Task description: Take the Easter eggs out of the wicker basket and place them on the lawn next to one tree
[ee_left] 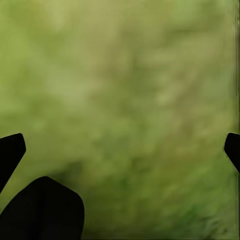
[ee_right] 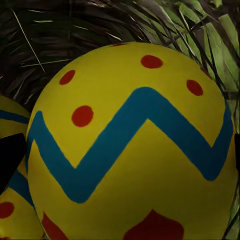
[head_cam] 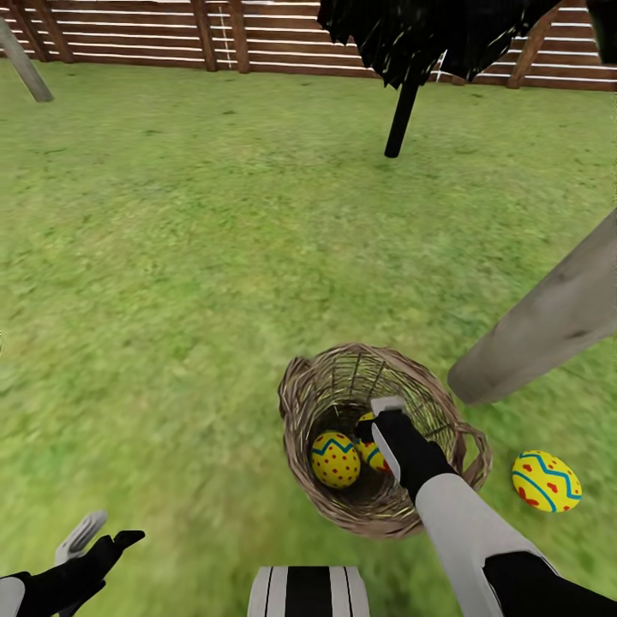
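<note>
Head view looks down over the wicker basket (head_cam: 386, 446); right wrist view sits close inside it (ee_right: 75, 30)

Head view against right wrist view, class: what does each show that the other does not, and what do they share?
The head view alone shows the egg on the lawn beside the pale trunk, the fence, the dark tree, and the left gripper low over the grass.

The right wrist view alone shows, close up, an egg's blue zigzag and red dots.

Both show the wicker basket holding two eggs, with the right gripper reaching inside.
</note>
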Motion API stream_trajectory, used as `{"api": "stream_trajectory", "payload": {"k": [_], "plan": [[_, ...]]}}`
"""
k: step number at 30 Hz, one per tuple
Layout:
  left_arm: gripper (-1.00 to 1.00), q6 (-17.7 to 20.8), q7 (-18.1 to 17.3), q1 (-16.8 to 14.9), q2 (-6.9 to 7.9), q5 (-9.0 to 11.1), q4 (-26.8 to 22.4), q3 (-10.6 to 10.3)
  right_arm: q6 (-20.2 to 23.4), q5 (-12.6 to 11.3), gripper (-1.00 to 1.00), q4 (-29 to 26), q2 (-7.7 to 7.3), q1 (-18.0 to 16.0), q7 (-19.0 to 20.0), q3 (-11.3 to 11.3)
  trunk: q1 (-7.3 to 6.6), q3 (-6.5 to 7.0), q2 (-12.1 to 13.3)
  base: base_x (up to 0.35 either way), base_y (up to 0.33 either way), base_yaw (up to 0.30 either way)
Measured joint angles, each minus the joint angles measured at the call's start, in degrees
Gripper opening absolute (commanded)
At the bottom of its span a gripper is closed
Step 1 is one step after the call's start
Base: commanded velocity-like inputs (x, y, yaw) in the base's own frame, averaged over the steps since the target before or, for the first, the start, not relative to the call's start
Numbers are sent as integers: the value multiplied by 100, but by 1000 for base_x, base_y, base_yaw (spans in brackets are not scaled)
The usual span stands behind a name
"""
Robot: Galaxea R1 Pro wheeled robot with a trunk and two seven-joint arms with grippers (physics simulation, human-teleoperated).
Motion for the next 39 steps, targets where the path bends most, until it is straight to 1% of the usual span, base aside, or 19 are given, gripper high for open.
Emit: {"api": "stream_trajectory", "payload": {"k": [7, 8, 10, 14, 16, 19, 21, 25, 26, 27, 29, 30, 31, 32, 34, 37, 39], "plan": [[100, 0, 0, 0, 1, 0, 32, 0, 18, 1, -100, -57, -2, 16, 13, 16, -18, 155, 9, 0, 0, 0], [100, 0, 0, 0, 4, 0, 50, -4, 57, 3, -100, -184, -5, 54, 19, 22, -21, 177, 11, 0, 0, 0], [100, 0, 0, 0, 8, 3, 64, -6, 419, 1, -100, -492, -11, 152, 43, 36, -26, 222, 13, 0, 0, 0], [100, 0, 0, 0, 10, 20, 72, -7, 896, -2, -100, -1373, -17, 522, 63, 71, -36, 310, 19, 0, 0, 0], [100, 0, 0, 0, 10, 25, 73, -10, 1097, -3, -100, -1624, -12, 622, 65, 87, -41, 355, 21, 0, 0, 0], [100, 0, 0, 0, 9, 27, 75, -15, 1191, -2, -100, -1827, -15, 701, 66, 97, -49, 421, 25, 0, 0, 0], [100, 0, 0, 0, 8, 31, 73, -15, 1221, -3, -100, -2027, -17, 823, 70, 99, -54, 465, 28, 0, 0, 0], [100, 0, 0, 0, 3, 36, 71, -17, 1891, -8, -100, -3377, -19, 1435, 69, 136, -65, 554, 33, 0, 0, 0], [100, 0, 0, 0, 2, 38, 72, -17, 2034, -12, -100, -3874, -20, 1664, 71, 202, -67, 576, 35, 0, 0, 0], [100, 0, 0, 0, 2, 38, 75, -16, 2108, -18, -100, -4296, -24, 1878, 75, 326, -70, 598, 36, 0, 0, 0], [100, 0, 0, 0, 0, 42, 73, -16, 2160, -12, -100, -4814, -26, 2131, 83, 511, -75, 643, 39, 0, 0, 0], [100, 0, 0, 0, -3, 44, 73, -16, 2177, -9, -100, -5206, -27, 2285, 86, 608, -78, 665, 40, 0, 0, 0], [100, -2, 0, 0, -5, 46, 74, -18, 2181, -7, -100, -5446, -27, 2369, 87, 672, -80, 687, 41, 0, 0, 0], [100, -14, 1, 0, -16, 18, 76, -24, 2144, -19, -100, -5813, -20, 2517, 90, 826, -83, 709, 43, 0, 0, 0], [100, -61, 3, 0, -22, 8, 78, -24, 2132, -2, -100, -5856, -15, 2530, 91, 827, -88, 754, 46, 0, 0, 0], [100, -324, 1, 0, -24, 5, 102, -32, 2079, -2, -100, -5871, -11, 2513, 96, 814, -95, 820, 50, 0, 0, 0], [100, -388, 0, 0, -30, 6, 125, -33, 2063, -3, -100, -5873, -11, 2510, 114, 811, -101, 864, 52, 0, 0, 0]]}}
